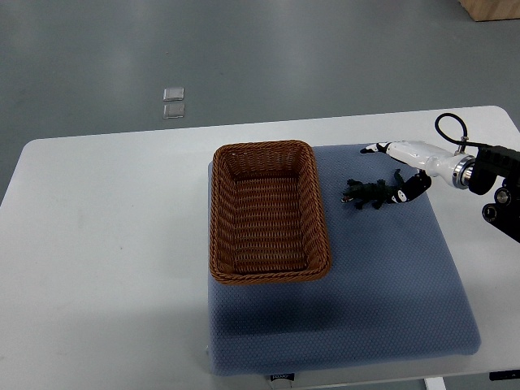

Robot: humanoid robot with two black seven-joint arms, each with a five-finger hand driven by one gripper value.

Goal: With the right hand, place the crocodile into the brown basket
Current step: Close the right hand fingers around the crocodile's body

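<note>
White tabletop fills my remote view, a blue-grey mat laid over its right half. Fingers of the right hand stand spread and hold nothing: one points straight toward the basket side, while the dark-tipped ones bend down at the tail end of the crocodile; I cannot tell if they touch it. I see the dark green toy lying flat on the mat, just right of the brown basket and outside it. The arm enters from the picture's right edge.
</note>
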